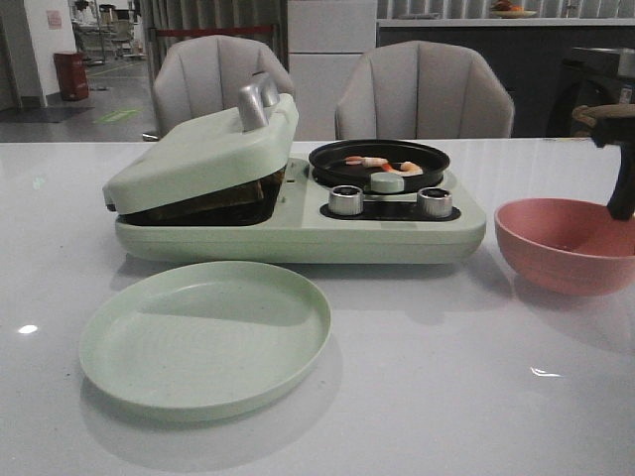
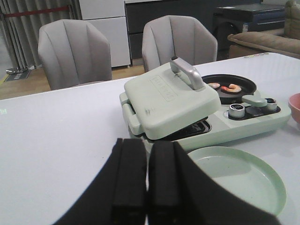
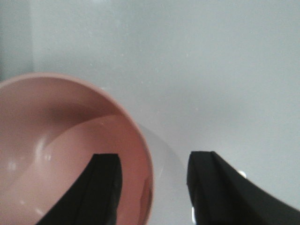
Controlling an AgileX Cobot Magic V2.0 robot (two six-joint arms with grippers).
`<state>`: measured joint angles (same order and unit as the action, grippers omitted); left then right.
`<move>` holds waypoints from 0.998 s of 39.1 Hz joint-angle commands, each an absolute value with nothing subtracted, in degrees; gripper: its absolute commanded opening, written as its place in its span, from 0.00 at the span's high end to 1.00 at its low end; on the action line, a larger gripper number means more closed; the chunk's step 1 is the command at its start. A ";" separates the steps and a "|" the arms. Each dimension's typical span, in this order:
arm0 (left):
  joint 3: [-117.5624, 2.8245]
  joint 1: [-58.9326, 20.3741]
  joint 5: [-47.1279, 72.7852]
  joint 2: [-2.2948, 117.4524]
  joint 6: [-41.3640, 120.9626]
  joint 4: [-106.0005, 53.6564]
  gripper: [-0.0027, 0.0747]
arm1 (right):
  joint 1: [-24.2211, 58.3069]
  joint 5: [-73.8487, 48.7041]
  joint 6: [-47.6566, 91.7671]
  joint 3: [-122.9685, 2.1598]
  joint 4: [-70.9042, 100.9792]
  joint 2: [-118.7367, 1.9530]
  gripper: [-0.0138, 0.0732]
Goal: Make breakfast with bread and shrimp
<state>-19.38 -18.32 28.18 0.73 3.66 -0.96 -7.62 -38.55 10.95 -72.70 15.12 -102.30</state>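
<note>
— Where's the food?
— Shrimp (image 1: 382, 164) lie in the black pan (image 1: 433, 157); bread (image 1: 213, 198) sits under the propped lid (image 1: 203, 149) — likely toasting.
— The hands?
— Left hand (image 2: 146, 197) is pressed together, back from the machine; right hand (image 3: 152, 187) is spread, straddling the pink bowl's (image 1: 556, 248) rim.

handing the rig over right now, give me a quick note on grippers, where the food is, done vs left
Left gripper: shut, empty, held back from the breakfast maker.
Right gripper: open, straddling the rim of the pink bowl, holding nothing.
Shrimp: in the black pan on the maker.
Bread: dark edge visible under the partly lowered lid.
Done: food loaded.
Left: probably plating onto the empty green plate.
</note>
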 commanded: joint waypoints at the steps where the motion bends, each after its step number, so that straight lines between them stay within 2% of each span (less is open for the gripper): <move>1: -20.69 -18.32 23.40 1.37 3.08 -1.53 0.82 | -7.58 -37.43 14.19 -74.78 14.77 -93.36 0.34; 12: -20.69 -18.32 23.40 1.37 3.08 -1.53 0.82 | -3.03 -37.26 17.97 -74.09 14.91 -74.07 0.34; 21: -20.69 -19.38 23.40 1.37 3.08 -1.53 0.82 | -0.68 -39.99 17.97 -73.33 15.54 -62.76 0.34; 29: -20.69 -19.69 23.40 1.37 3.08 -1.53 0.82 | 0.46 -35.23 18.58 -65.56 17.60 -53.76 0.34; 39: -20.69 -19.69 23.40 1.37 3.08 -1.53 0.82 | 8.10 -28.51 18.70 -53.77 17.47 -42.94 0.34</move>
<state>-19.38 -19.34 28.18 0.73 3.66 -0.96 6.41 -34.77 17.95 -55.40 16.54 -46.94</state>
